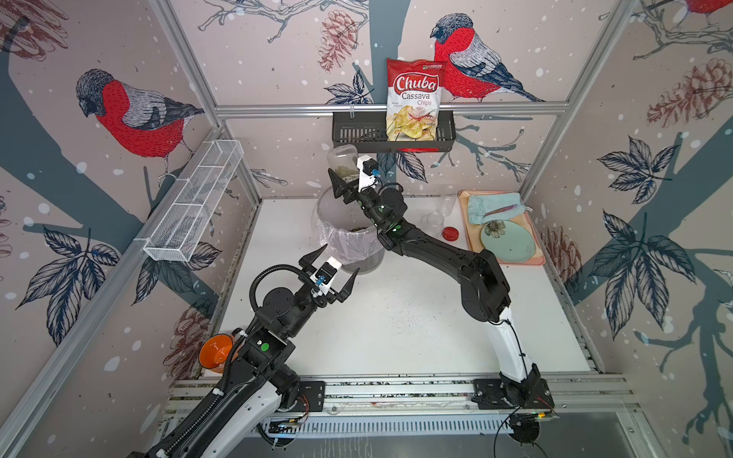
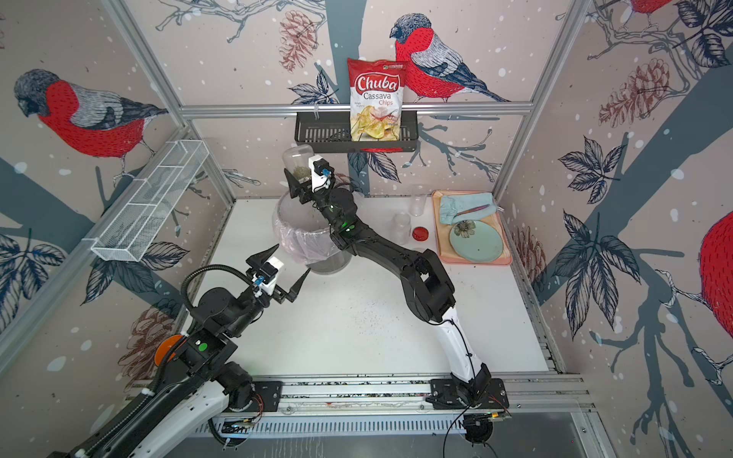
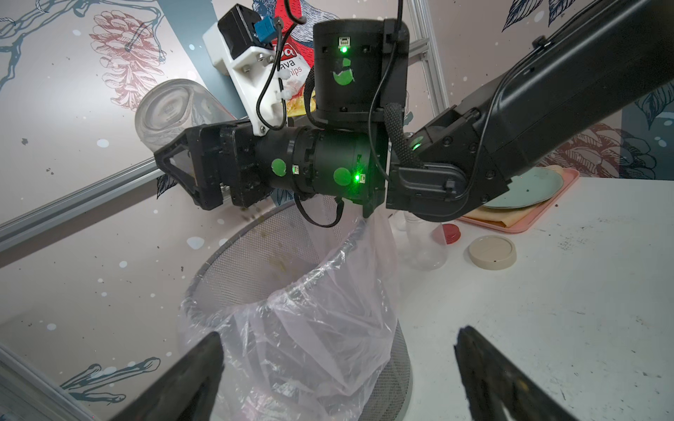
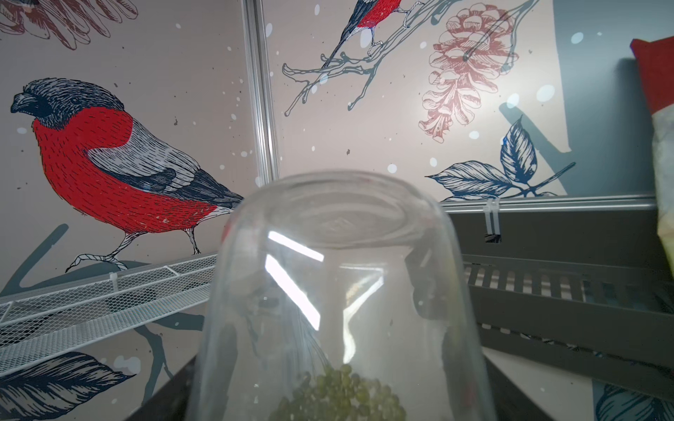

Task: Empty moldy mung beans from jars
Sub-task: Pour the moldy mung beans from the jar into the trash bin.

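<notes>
Left jaws: released, empty. Right jaws grasp inverted jar [image 1: 342, 156] holding mung beans [image 1: 347, 173] over bin [image 1: 337, 242]; jar mouth hidden.

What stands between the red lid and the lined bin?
A clear jar, close to the red lid, apart from the bin; both top views show it.

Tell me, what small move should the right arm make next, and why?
Probably a small shake of the upturned jar over the bin: the right gripper holds it mouth down there, yet a clump of mung beans sits inside near the mouth.
</notes>
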Controlling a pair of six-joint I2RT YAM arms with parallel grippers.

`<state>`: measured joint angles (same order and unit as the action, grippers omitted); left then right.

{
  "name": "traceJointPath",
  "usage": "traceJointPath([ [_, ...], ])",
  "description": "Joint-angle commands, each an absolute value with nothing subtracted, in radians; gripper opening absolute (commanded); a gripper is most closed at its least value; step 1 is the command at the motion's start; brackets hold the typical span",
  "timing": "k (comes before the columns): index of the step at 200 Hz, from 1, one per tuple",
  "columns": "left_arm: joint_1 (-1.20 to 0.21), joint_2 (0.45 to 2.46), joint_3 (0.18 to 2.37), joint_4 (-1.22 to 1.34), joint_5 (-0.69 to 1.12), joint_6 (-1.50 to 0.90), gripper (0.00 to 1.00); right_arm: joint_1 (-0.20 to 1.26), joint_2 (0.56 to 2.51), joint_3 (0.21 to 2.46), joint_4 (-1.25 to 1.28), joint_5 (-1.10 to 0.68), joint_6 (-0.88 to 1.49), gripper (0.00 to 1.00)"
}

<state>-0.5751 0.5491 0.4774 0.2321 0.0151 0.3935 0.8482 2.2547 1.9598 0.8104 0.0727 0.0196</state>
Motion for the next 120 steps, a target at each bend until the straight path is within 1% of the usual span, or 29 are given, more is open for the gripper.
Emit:
traceJointPath([
  [1, -0.578, 0.547, 0.475, 0.296, 0.005, 0.397, 0.96, 0.850, 2.265, 1.993, 0.898, 0.075, -0.007, 0.44],
  [18, -0.579, 0.545, 0.472, 0.299, 0.002, 0.397, 0.96, 0.850, 2.277, 2.020, 0.882, 0.075, -0.004, 0.44],
  [33, -0.580, 0.541, 0.468, 0.301, 0.000, 0.400, 0.96, 0.852, 2.262, 1.996, 0.910, 0.062, -0.005, 0.44],
  [53, -0.581, 0.540, 0.467, 0.305, -0.004, 0.402, 0.96, 0.847, 2.302, 2.074, 0.846, 0.079, -0.009, 0.43],
  [73, -0.583, 0.539, 0.468, 0.302, 0.000, 0.403, 0.96, 0.845, 2.288, 2.043, 0.868, 0.060, -0.002, 0.43],
  [88, -0.584, 0.537, 0.466, 0.304, -0.009, 0.408, 0.96, 0.846, 2.307, 2.092, 0.818, 0.070, -0.003, 0.43],
  [106, -0.584, 0.532, 0.466, 0.299, -0.008, 0.409, 0.96, 0.862, 2.263, 2.011, 0.890, 0.066, -0.035, 0.43],
  [120, -0.584, 0.531, 0.462, 0.303, -0.013, 0.411, 0.96, 0.859, 2.312, 2.096, 0.826, 0.094, -0.044, 0.43],
])
